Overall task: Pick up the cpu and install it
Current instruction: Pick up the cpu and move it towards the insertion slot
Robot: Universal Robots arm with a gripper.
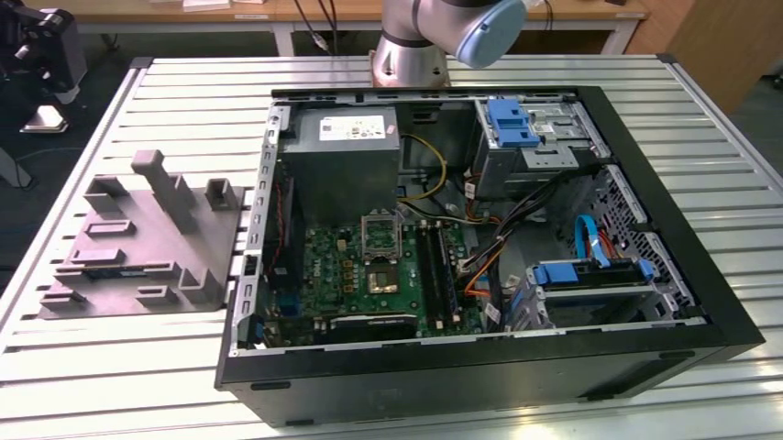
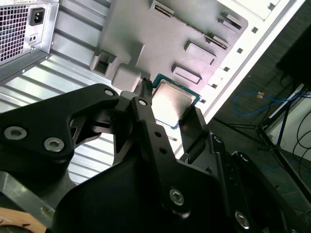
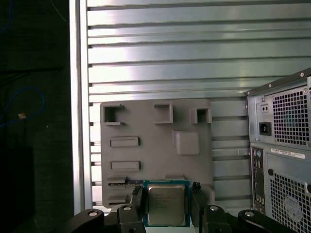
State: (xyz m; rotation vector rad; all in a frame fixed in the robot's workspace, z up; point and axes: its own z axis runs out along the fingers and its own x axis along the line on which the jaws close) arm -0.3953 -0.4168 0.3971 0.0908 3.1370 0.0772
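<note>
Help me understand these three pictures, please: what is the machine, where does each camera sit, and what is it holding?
This is a single robot arm; the exterior view looks down on its slatted metal table. On that table stand an open computer case and, to the exterior view's left of it, a grey moulded tray. The other two cameras ride near the arm's wrist and look along its end effector, the black two-fingered grasping part. In both wrist views its fingers flank a small square chip with a silvery top, the cpu, and seem closed on it, with the grey tray behind it.
</note>
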